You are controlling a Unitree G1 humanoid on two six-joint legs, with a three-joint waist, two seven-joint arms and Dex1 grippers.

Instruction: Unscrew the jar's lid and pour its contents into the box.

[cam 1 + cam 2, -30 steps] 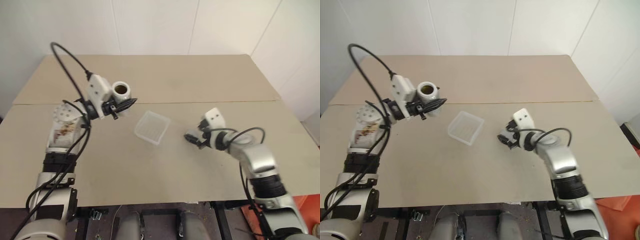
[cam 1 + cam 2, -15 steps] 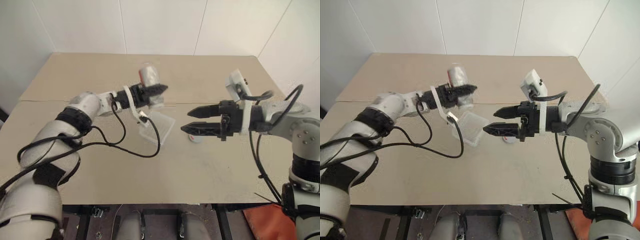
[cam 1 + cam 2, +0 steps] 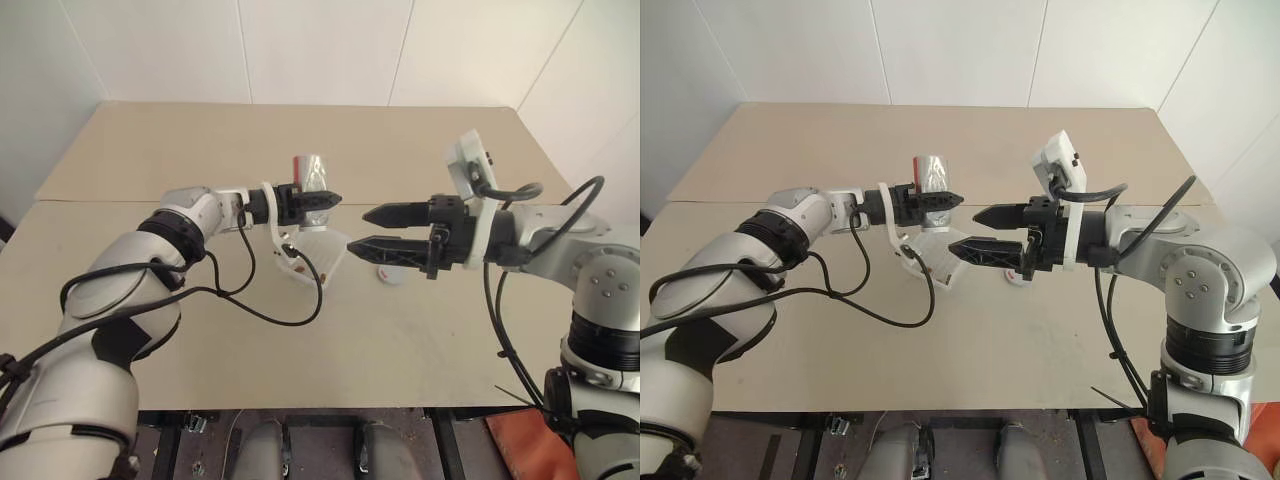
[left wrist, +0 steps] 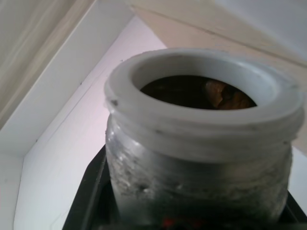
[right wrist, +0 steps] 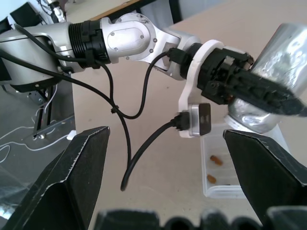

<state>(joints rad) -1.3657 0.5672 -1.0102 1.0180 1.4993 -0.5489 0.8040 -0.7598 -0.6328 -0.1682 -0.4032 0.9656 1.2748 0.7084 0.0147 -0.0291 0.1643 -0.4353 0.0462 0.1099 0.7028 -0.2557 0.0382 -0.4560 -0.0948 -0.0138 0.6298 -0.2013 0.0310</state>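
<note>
Because pouring is under way, jar (image 3: 312, 178) is clamped tight in left gripper (image 3: 318, 199) above box (image 3: 937, 247), few brown pieces (image 5: 214, 169) already lying inside. Right gripper (image 3: 371, 230) is spread wide, nothing held. Lid (image 3: 389, 274) is set aside on table (image 3: 420, 330), likely freeing jar's threaded white mouth.

Head stereo eyes are looking down over the tan rectangular tabletop (image 3: 300, 350); wrist cameras are pressing close, both sharing the small clear plastic jar (image 4: 201, 143).
</note>
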